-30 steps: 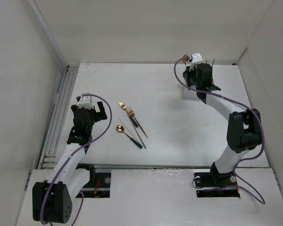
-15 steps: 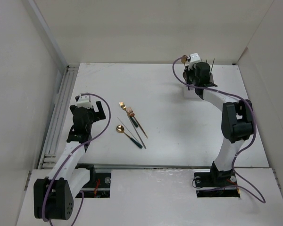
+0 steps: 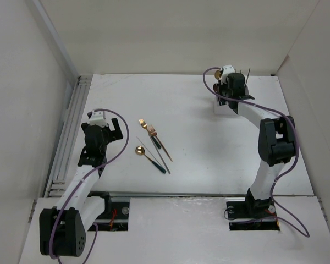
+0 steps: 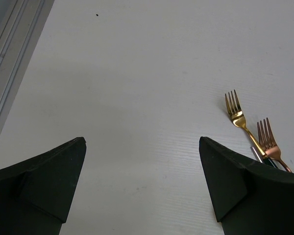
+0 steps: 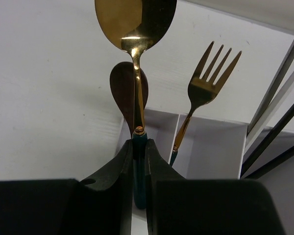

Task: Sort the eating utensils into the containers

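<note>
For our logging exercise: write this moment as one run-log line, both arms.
left pincer: open, near forks | right pincer: shut on spoon handle, by bin | bin: fork, chopsticks inside

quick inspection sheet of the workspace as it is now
surface: white table
job's things: gold fork, rose fork, loose spoon and thin sticks lie mid-left; white bin far right holds a standing fork and dark chopsticks
clutter: nothing seen
grippers: left gripper open above the table; right gripper shut on held spoon at the bin
cables: purple cables run along both arms
surroundings: white walls, rail at left edge
</note>
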`<state>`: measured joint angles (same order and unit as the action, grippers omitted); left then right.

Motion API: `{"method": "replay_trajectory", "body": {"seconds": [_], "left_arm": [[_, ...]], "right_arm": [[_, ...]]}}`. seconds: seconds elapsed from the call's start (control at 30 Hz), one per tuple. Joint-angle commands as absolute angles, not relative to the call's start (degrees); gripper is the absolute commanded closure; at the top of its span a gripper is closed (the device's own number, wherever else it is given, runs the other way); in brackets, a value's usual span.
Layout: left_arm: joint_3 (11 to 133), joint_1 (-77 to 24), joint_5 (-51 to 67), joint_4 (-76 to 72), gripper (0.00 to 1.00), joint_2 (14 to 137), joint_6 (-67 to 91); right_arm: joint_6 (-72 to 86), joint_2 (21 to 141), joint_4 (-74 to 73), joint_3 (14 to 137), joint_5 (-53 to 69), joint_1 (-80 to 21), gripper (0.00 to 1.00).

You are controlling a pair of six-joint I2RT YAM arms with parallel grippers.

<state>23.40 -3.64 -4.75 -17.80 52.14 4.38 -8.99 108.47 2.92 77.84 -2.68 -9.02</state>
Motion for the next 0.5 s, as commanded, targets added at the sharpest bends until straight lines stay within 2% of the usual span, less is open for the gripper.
{"method": "replay_trajectory", "body": {"seconds": [0.0,0.03,0.17,0.2,0.27,0.33,0.47], "left_arm": [[25.4,-3.43,-4.83,-20.74,0.0,51.94,4.57],[25.4,-3.43,-4.83,-20.74,0.0,51.94,4.57],[25.4,-3.43,-4.83,-20.74,0.0,51.42,4.57],[25.4,-3.43,-4.83,-20.74,0.0,51.42,4.57],[24.88,-3.43,-4.83,-20.74,0.0,50.89,4.57],[24.87,-3.43,-4.83,-20.22,0.0,50.89,4.57],[24.87,-3.43,-4.83,-20.21,0.0,50.27,4.57]], "right_arm": [[-8.26,107.84,1.58,79.28,-3.78,-8.79,0.99],[-8.26,107.84,0.97,79.28,-3.78,-8.79,0.99],[-8.26,107.84,0.35,79.8,-4.31,-8.79,0.82],[-8.26,107.84,-0.17,79.8,-4.31,-8.79,0.73],[-8.26,107.32,-0.18,79.8,-3.78,-8.79,0.71],[-8.78,106.62,-0.7,79.8,-3.26,-8.79,0.61],[-9.32,104.42,-0.7,79.28,-3.25,-8.79,0.55]]}}
